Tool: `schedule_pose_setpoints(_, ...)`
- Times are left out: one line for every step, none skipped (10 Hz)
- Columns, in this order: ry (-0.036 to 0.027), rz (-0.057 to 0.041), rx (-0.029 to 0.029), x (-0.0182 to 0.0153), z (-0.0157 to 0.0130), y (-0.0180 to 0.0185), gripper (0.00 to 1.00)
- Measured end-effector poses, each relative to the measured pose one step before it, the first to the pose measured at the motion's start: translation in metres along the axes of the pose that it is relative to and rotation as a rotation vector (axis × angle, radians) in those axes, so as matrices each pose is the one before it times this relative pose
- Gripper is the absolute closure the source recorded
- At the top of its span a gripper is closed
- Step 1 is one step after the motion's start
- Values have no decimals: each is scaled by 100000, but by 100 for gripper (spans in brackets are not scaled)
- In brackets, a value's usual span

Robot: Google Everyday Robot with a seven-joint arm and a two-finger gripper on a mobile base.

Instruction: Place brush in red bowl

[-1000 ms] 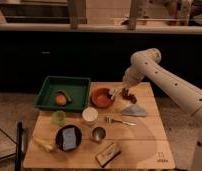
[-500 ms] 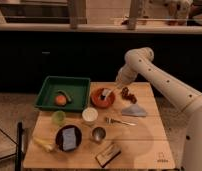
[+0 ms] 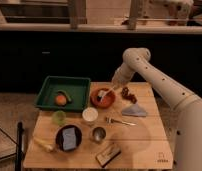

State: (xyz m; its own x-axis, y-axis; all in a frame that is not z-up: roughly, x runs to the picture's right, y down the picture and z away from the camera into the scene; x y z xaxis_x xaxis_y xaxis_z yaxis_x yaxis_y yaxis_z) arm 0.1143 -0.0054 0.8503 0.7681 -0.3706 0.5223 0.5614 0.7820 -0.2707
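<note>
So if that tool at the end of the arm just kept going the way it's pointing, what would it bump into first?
Most likely the red bowl. The tool points down and leftward just above it, with the white brush held in its jaws. Depth is hard to judge.

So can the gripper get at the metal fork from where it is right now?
Probably yes. The gripper hangs over the red bowl, and the fork lies just in front on the table, with nothing standing between them.

- My arm (image 3: 159,82) comes in from the right, climbs to a bent elbow at upper centre, then slopes down to the left.
- My gripper (image 3: 114,85) hangs low at its end, pointing down-left.
</note>
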Motion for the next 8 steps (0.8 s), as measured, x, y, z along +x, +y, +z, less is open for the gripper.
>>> schedule_pose_setpoints(-1915, -765, -393, -307, 393, -157, 100)
schedule_pose_setpoints(-1511, -689, -439, -264, 367, -127, 100)
schedule_pose_setpoints(-1009, -552, -304, -214, 266, -118, 100)
schedule_pose_setpoints(-1161, -768, -566, -300, 336, -139, 100)
schedule_pose_setpoints(-1043, -833, -431, -352, 413, -276, 100)
schedule_pose_setpoints(-1048, -450, -81, -246, 331, -348, 100)
schedule_pose_setpoints(-1412, -22, -331, -95, 344, -188, 100)
schedule_pose_setpoints(-1296, 314, 252, 55, 232, -218, 100)
